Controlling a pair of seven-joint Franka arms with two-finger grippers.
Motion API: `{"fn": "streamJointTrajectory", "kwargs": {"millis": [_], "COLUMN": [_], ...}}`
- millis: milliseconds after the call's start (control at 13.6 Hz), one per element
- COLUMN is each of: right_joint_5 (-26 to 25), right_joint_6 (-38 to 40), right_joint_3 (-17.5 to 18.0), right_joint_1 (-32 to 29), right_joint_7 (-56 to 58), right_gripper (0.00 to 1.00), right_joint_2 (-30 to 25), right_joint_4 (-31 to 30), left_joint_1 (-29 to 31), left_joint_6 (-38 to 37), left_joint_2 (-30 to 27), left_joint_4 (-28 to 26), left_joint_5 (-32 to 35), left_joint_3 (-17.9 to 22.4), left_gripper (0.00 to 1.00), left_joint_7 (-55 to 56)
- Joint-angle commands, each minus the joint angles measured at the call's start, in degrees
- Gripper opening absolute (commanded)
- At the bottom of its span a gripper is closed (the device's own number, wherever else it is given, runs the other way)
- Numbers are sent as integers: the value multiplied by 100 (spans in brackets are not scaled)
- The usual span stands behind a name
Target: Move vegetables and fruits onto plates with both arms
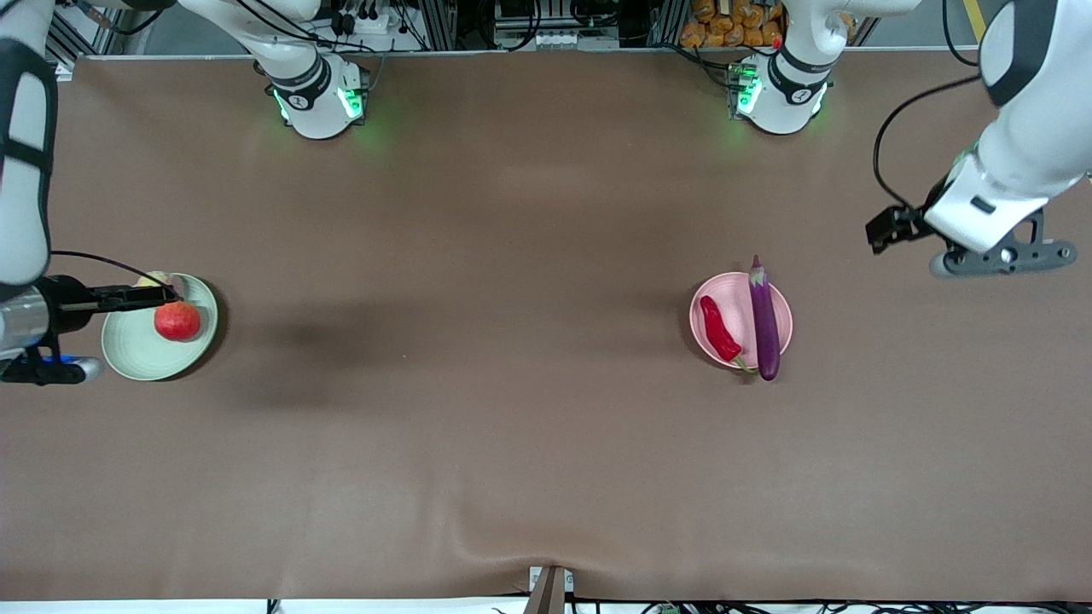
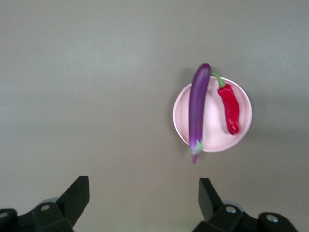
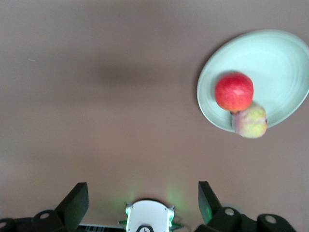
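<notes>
A pale pink plate (image 1: 732, 294) (image 2: 212, 137) holds a purple eggplant (image 1: 764, 320) (image 2: 198, 106) that overhangs its rim at both ends, with a red chili pepper (image 1: 719, 328) (image 2: 230, 104) beside it. My left gripper (image 1: 1005, 254) (image 2: 143, 186) hangs open and empty, high over the table, off toward the left arm's end from that plate. On a pale green plate (image 1: 141, 350) (image 3: 270, 58) rest a round red fruit (image 1: 177, 321) (image 3: 233, 91) and a yellowish peach (image 1: 158, 279) (image 3: 251, 122) at the rim. Beside this plate my right gripper (image 1: 47, 371) (image 3: 142, 189) is open and empty.
A brown cloth (image 1: 512, 384) covers the table and ripples near its front edge. The two arm bases (image 1: 320, 98) (image 1: 781, 94) stand along the back edge with green lights. The right arm's base (image 3: 148, 215) shows between the right gripper's fingers. A small clamp (image 1: 550, 588) sits at the front edge.
</notes>
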State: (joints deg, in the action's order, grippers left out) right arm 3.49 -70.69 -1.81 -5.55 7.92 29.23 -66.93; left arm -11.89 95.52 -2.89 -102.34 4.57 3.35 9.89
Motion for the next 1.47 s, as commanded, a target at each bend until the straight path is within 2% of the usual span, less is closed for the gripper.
{"fn": "streamJointTrajectory", "kwargs": {"millis": [0, 147, 294, 661, 808, 955, 1029, 1176, 1249, 1396], "right_joint_5": [-15, 37, 283, 222, 39, -112, -112, -138, -103, -120], "right_joint_6": [195, 511, 643, 1056, 1022, 768, 662, -274, -444, -446], "right_joint_3": [242, 277, 304, 243, 182, 199, 199, 181, 146, 94], "right_joint_1": [1, -16, 36, 89, 535, 494, 459, 450, 450, 397], "right_joint_7": [52, 51, 34, 8, -271, -520, -511, -493, -380, 312], "right_gripper": [100, 100, 100, 100, 100, 100, 100, 100, 100, 100], "right_joint_2": [39, -319, -943, -1323, -1692, -2139, -2472, -3279, -3432, -3381], "right_joint_4": [774, 1059, 1033, 1007, 570, -123, -554, -1781, -2015, -1886], "left_joint_1": [264, 975, 935, 759, 838, 855, 986, 1137, 1128, 1119], "left_joint_6": [-331, -726, -1043, -1387, -1719, -1625, -1564, -1485, -1327, -1299], "left_joint_2": [-326, -344, -248, -248, -265, -73, -54, 16, 51, 51], "left_joint_4": [-23, 213, 565, 759, 742, 785, 908, 1111, 1094, 1155], "left_joint_5": [-359, -448, -413, -378, -369, -412, -439, -448, -422, -439], "left_joint_3": [-236, -877, -880, -871, -818, -695, -686, -713, -721, -739], "left_gripper": [100, 100, 100, 100, 100, 100, 100, 100, 100, 100], "left_joint_7": [-345, -916, -945, -848, -1006, -946, -875, -691, -681, -672]}}
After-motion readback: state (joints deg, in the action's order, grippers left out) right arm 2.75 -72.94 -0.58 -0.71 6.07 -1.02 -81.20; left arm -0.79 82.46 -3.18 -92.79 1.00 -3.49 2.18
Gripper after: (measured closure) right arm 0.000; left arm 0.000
